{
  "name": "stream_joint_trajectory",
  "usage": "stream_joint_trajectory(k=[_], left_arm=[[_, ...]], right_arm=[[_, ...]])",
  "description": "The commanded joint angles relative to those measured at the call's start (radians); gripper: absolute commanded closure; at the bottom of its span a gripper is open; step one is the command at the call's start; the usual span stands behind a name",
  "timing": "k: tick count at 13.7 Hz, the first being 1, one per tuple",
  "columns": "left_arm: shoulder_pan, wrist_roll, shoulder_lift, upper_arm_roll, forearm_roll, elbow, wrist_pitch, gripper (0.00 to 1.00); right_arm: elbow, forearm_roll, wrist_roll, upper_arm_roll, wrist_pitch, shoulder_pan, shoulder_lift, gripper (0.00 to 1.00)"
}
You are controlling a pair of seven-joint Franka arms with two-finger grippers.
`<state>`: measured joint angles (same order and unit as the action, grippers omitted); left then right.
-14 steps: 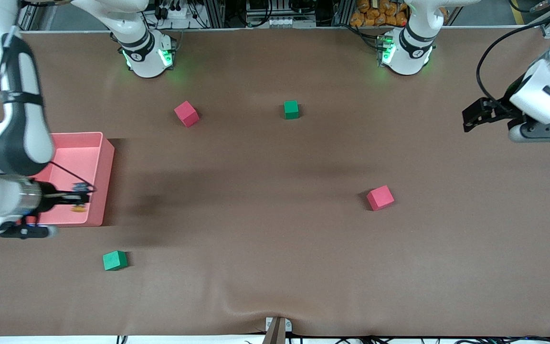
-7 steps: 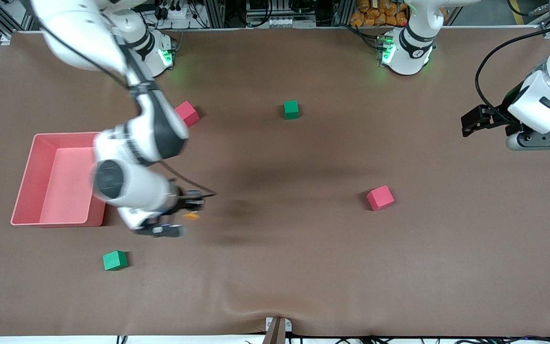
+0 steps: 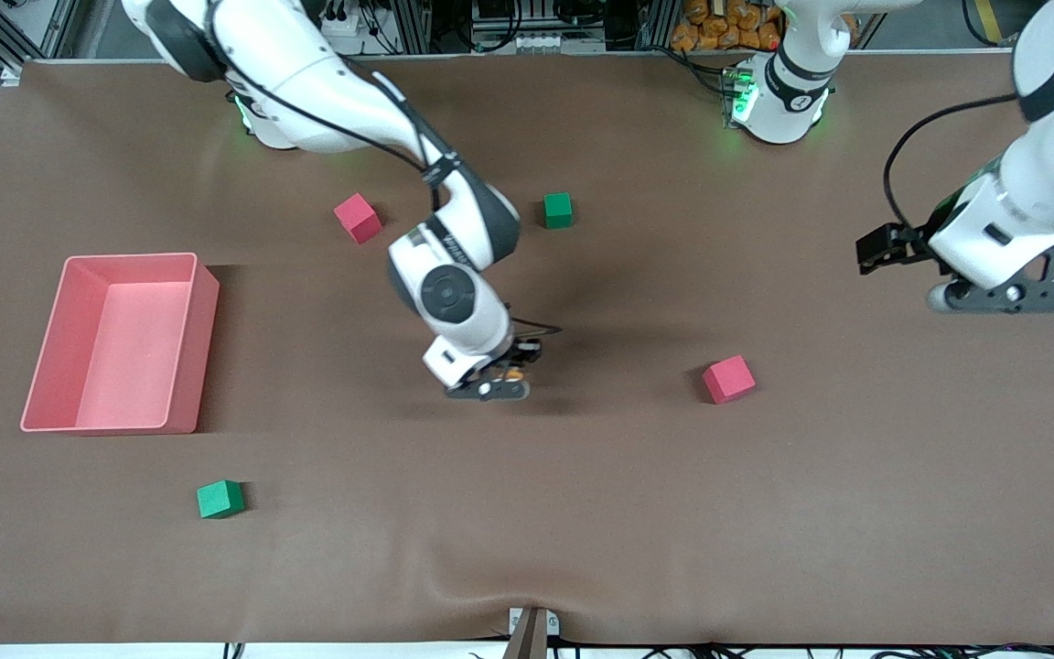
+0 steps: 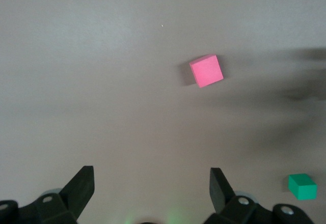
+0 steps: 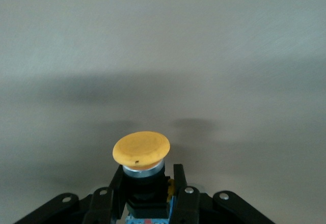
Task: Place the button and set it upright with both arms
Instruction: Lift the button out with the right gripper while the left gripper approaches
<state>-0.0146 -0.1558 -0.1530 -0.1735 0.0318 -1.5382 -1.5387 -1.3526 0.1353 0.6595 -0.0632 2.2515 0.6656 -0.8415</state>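
Two white jointed arms reached over the brown cloth-covered table (image 3: pixel 582 513) in the front view: the right gripper (image 3: pixel 501 377) hung over the middle of the table, pinching the small push-button with a round orange cap and black blocky body (image 3: pixel 514 373), while the left gripper (image 3: pixel 893 245) waited over the left arm's end of the table with its fingers spread. A pink plastic bin (image 3: pixel 181 340) sat toward the right arm's end, and a pink foam cube (image 3: pixel 728 379) lay on the cloth nearer the left arm's end. In the left wrist view the spread black fingers (image 4: pixel 81 184) held nothing, with that pink cube (image 4: pixel 206 71) and a green foam cube (image 4: pixel 302 186) on the cloth below. In the right wrist view the fingers (image 5: pixel 184 183) were pressed against the button's (image 5: pixel 141 150) black body just under the cap — a sound hold, since the part looked light, rigid and smooth. The domed cap seemed likely to slip, so the flat body sides would suit any second grip.
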Motion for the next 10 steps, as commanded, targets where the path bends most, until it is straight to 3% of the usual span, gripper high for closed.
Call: stream_joint_trajectory(k=[1, 2, 3, 5, 6, 10], left_arm=[[-0.018, 0.006, -0.080, 0.000, -0.009, 0.012, -0.012, 0.00], [-0.031, 0.006, -0.098, -0.003, -0.021, 0.001, -0.009, 0.00], [-0.041, 0.006, -0.120, -0.006, -0.027, -0.005, -0.011, 0.00], [-0.068, -0.002, -0.158, -0.009, -0.036, -0.002, -0.009, 0.00], [-0.077, -0.010, -0.180, -0.009, -0.053, 0.003, -0.011, 0.00], [-0.108, -0.013, -0.302, -0.009, -0.171, 0.053, -0.015, 0.00]], right_arm=[[0.043, 0.015, 0.046, 0.014, 0.016, 0.054, -0.051, 1.00], [0.043, 0.015, 0.058, 0.014, 0.017, 0.063, -0.060, 1.00], [0.041, 0.015, 0.074, 0.014, 0.017, 0.072, -0.064, 0.58], [0.040, 0.010, 0.107, 0.014, 0.017, 0.081, -0.064, 0.44], [0.040, 0.003, 0.106, 0.016, 0.017, 0.083, -0.064, 0.00], [0.094, 0.003, 0.101, 0.025, 0.004, 0.065, -0.044, 0.00]])
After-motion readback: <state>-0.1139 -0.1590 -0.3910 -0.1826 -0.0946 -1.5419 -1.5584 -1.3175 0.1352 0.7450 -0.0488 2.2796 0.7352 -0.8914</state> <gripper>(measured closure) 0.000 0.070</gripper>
